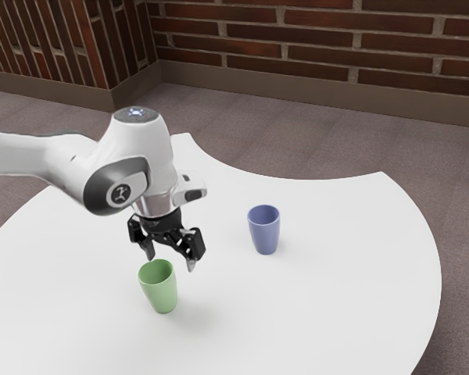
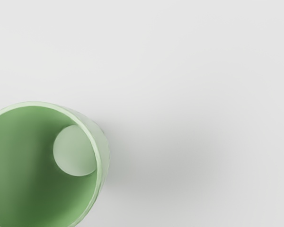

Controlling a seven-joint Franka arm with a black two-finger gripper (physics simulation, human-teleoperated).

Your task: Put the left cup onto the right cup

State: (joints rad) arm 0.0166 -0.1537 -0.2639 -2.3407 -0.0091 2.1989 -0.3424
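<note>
While the gripper (image 1: pixel 172 258) hovers with fingers spread above the green cup (image 1: pixel 158 286), a descent slightly off-centre could clip its rim and topple it toward the blue cup (image 1: pixel 263 228).

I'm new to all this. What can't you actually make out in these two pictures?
- Exterior view: the floor of the pale blue plastic cup, hidden by its own near wall.
- Exterior view: the base of the white robot arm, cut off at that view's left edge.
- Wrist view: part of the light green plastic cup, cut off by the picture's edge.
- Exterior view: whether the open black gripper touches that green cup; too small to tell.
</note>
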